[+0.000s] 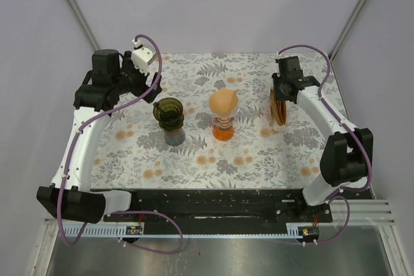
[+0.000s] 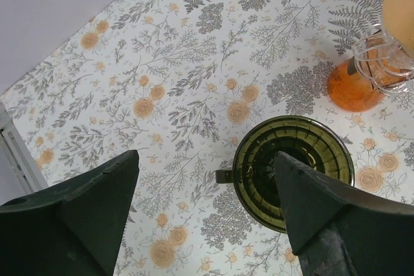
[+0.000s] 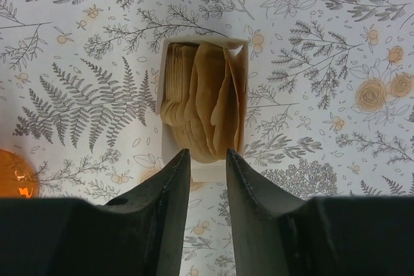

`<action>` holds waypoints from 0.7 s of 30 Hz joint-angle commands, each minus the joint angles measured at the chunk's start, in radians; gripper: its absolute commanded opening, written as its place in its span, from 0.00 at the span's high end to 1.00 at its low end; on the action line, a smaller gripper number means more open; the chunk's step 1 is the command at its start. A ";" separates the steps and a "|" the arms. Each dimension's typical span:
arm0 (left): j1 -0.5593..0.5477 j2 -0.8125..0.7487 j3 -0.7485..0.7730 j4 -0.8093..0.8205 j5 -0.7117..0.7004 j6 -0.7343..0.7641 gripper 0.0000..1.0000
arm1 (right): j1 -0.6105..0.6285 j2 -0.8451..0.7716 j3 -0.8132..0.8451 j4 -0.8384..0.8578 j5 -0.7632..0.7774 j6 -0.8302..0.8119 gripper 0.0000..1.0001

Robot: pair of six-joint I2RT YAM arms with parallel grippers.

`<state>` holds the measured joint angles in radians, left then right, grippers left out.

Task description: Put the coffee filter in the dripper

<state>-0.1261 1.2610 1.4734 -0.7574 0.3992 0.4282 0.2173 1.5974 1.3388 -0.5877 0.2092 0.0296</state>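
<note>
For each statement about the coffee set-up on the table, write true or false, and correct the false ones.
1. The green dripper has no paper filter in it. True.
2. The left gripper is clamped shut. False: its jaws stand wide apart, above the table next to the dripper.
3. The paper filters stand in a white holder. True.
4. The right gripper hangs over the orange carafe. False: it is at the filter holder, with the edge of the filter stack at its fingertips.
5. The orange carafe lies on its side. False: it stands upright.
</note>
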 commanded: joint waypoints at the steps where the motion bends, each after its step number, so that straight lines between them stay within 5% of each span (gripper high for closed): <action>1: 0.022 -0.006 -0.030 0.070 0.018 -0.083 0.11 | -0.002 0.031 0.083 0.032 0.029 -0.036 0.63; 21: 0.040 -0.002 -0.039 0.056 0.109 -0.100 0.13 | -0.002 0.202 0.108 0.060 0.157 0.099 0.76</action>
<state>-0.0937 1.2652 1.4296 -0.7387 0.4713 0.3450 0.2165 1.7767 1.4044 -0.5617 0.3210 0.1066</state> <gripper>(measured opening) 0.877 0.240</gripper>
